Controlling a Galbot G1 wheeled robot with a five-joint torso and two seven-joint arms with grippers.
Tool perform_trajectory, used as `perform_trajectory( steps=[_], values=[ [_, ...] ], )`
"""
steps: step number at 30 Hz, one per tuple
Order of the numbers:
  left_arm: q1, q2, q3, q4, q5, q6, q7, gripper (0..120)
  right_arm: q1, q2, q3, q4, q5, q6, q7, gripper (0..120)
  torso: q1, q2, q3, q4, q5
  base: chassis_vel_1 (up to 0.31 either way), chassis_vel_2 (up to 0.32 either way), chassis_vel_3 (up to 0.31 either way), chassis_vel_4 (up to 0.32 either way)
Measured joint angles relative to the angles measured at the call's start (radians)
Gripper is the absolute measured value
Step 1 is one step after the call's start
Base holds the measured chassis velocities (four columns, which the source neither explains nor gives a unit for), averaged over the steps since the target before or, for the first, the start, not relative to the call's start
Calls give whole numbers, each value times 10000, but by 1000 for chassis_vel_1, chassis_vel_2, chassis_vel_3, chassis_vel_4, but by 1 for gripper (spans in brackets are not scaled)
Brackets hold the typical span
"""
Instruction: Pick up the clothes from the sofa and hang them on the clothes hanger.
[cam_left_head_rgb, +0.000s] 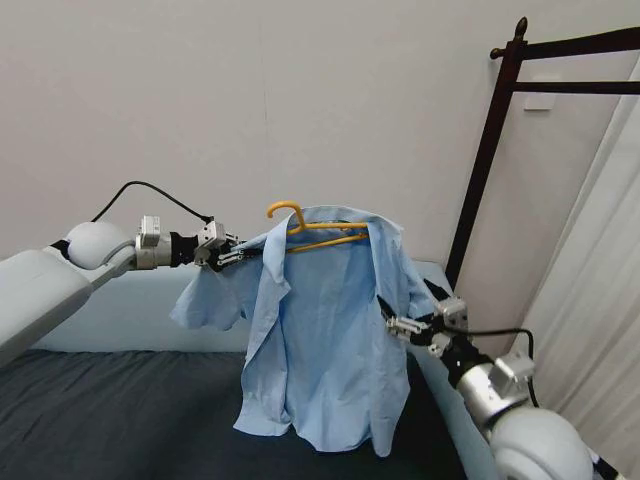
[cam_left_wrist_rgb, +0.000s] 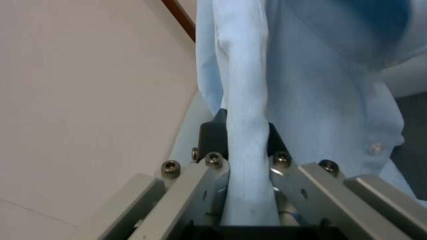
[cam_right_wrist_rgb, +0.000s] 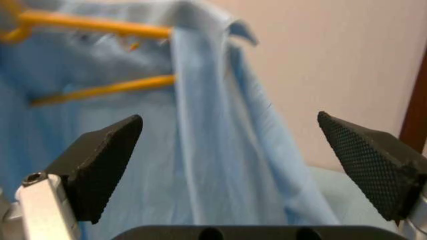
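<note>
Blue shirt (cam_left_head_rgb: 320, 340) on yellow hanger (cam_left_head_rgb: 315, 232), midair over sofa (cam_left_head_rgb: 100, 420), left of wooden rack (cam_left_head_rgb: 480, 170). Likely light, limp, slippery: grab bunched fold or hanger. Left gripper (cam_left_head_rgb: 238, 254) pinching shirt's left shoulder fold. Right gripper (cam_left_head_rgb: 395, 318) wide open, empty, beside shirt's right edge.

The shirt (cam_left_head_rgb: 330, 340) hangs on a hanger (cam_left_head_rgb: 322, 232) in the middle, above the seat of the sofa (cam_left_head_rgb: 100, 410). The left gripper (cam_left_head_rgb: 228, 254) is at the shirt's left shoulder with a fold of cloth between its fingers, and the sleeve hangs just below it. The right gripper (cam_left_head_rgb: 402, 326) sits just beside the shirt's right edge, lower than the left one. Behind the shirt and to its right stands the clothes rack (cam_left_head_rgb: 488, 160), upright before the wall (cam_left_head_rgb: 300, 100). A curtain (cam_left_head_rgb: 600, 300) hangs further right, beside the rack
</note>
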Motion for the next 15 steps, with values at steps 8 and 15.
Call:
perform_trajectory(
  steps=[8, 15],
  values=[
    [111, 30, -36, -359, 38, 55, -29, 1, 1559, 81, -636, -229, 919, -358, 381, 89, 0, 0, -1, -2, 0, 0, 0, 0, 0],
    [264, -81, -187, -296, 72, 88, 26, 1, 1434, 222, -778, -299, 897, -416, 414, 68, 1, 0, -1, -2, 0, 0, 0, 0, 0]
  ],
)
